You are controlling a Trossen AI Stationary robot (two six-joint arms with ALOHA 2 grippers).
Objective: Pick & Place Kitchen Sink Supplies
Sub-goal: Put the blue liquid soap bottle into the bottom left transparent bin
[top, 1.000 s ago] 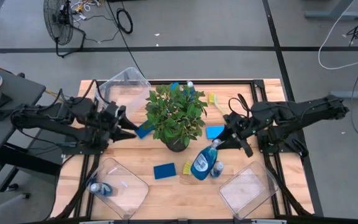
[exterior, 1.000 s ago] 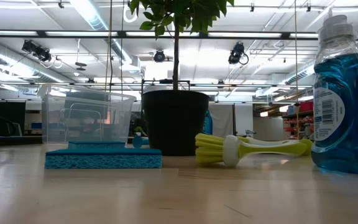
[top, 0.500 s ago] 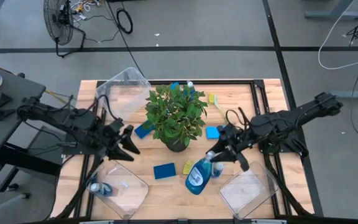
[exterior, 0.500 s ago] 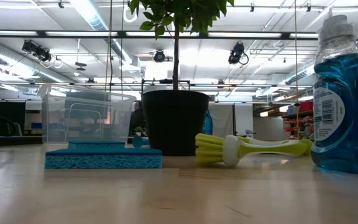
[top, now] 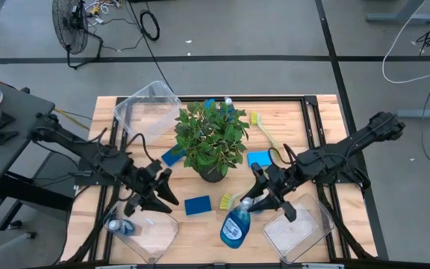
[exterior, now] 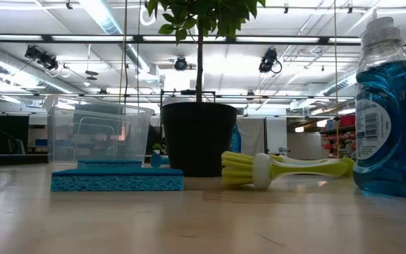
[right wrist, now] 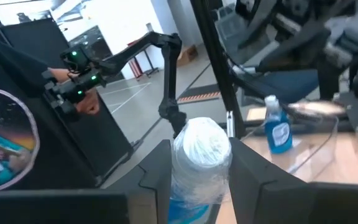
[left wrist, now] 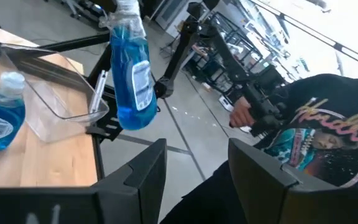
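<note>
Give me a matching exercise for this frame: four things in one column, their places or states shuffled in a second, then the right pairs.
Things:
1. large blue bottle
2. small blue bottle
3. potted plant
4. left gripper

States:
A. standing in the clear bin at front left
B. open and empty
C. standing mid-table
D. gripped at the cap by the right gripper

Pairs: 1-D, 2-A, 3-C, 4-B

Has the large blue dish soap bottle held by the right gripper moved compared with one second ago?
Yes. The large blue dish soap bottle, shut in the right gripper, has moved away from the leafy green potted plant, toward the table's near edge.
</note>
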